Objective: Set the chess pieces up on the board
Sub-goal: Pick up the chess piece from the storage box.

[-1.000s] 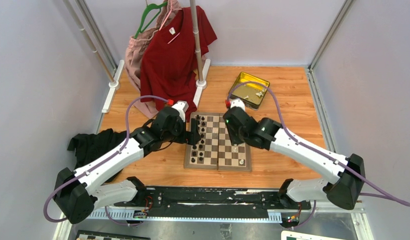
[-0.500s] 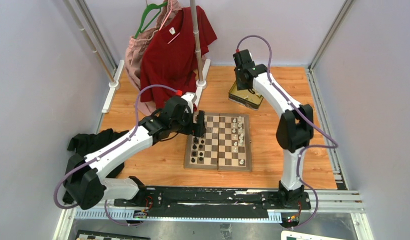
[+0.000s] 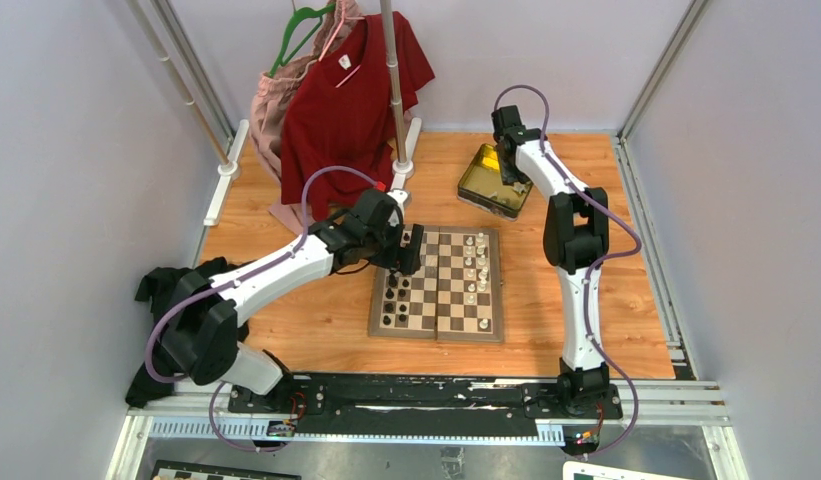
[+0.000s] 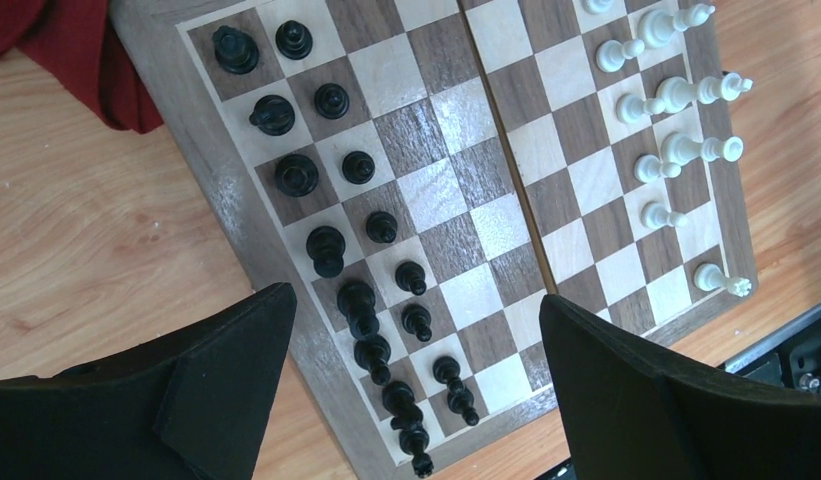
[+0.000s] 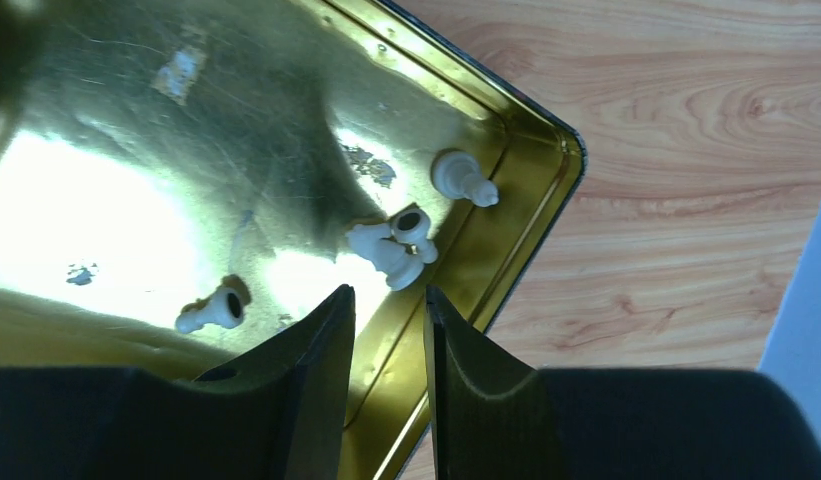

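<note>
The board (image 3: 436, 322) lies mid-table. Black pieces (image 3: 391, 295) fill its left two columns and white chess pieces (image 3: 474, 270) stand in its right columns. My left gripper (image 3: 411, 250) hovers over the board's far left part, open wide and empty. In the left wrist view it (image 4: 414, 297) is above the black pieces (image 4: 326, 245), with the white pieces (image 4: 676, 95) at the far side. My right gripper (image 3: 509, 170) reaches into the gold tin (image 3: 481, 180). In its wrist view it (image 5: 386, 292) is narrowly open and empty, just short of a few loose white pieces (image 5: 391, 245) lying in the tin (image 5: 106, 150).
A red shirt (image 3: 351, 110) and a pink garment (image 3: 271, 110) hang on a rack pole (image 3: 394, 80) at the back left. A black cloth (image 3: 181, 285) lies at the left edge. A metal frame and grey walls enclose the wooden table.
My right arm has swung from the board back to the gold tin and reached into it. My left gripper has shifted right along the board's far left part, staying open.
</note>
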Motion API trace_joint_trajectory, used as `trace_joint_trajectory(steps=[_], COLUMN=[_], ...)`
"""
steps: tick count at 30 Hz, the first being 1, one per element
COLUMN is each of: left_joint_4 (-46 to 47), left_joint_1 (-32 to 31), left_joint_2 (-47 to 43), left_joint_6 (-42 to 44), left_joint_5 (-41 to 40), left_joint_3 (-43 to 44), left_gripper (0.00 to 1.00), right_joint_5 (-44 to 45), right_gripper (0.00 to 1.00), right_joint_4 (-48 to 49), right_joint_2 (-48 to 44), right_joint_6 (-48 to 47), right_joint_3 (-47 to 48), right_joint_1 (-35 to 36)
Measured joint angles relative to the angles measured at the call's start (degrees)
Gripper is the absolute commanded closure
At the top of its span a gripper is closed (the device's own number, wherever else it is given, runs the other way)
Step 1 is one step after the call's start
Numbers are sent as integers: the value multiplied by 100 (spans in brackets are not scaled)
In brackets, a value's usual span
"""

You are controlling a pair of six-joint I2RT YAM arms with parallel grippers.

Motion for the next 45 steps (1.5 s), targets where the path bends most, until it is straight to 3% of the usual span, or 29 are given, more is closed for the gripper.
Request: trace_joint_trajectory(steps=[12, 30, 33, 37, 43, 45], left_joint_4=[92, 190, 192, 190, 190, 190], left_joint_1=[7, 85, 111, 153, 201, 223], left_joint_2=[264, 299, 299, 299, 299, 299], left_joint_6=[70, 87, 90, 94, 109, 109], left_joint_5=[295, 431, 433, 433, 433, 433], left_joint_3=[33, 31, 31, 31, 11, 9], left_gripper=[2, 2, 2, 2, 2, 2], right_joint_5=[299, 227, 232, 229, 227, 227], right_gripper=[63, 63, 68, 85, 100, 100], right_joint_4=[92, 197, 199, 214, 225, 227], right_joint_2=[24, 372, 400, 452, 452, 452], right_joint_6=[-584, -748, -767, -787, -793, -793], right_joint_3=[-15, -83, -44, 13, 13, 11], right_joint_1=[-74, -81, -83, -83, -83, -83])
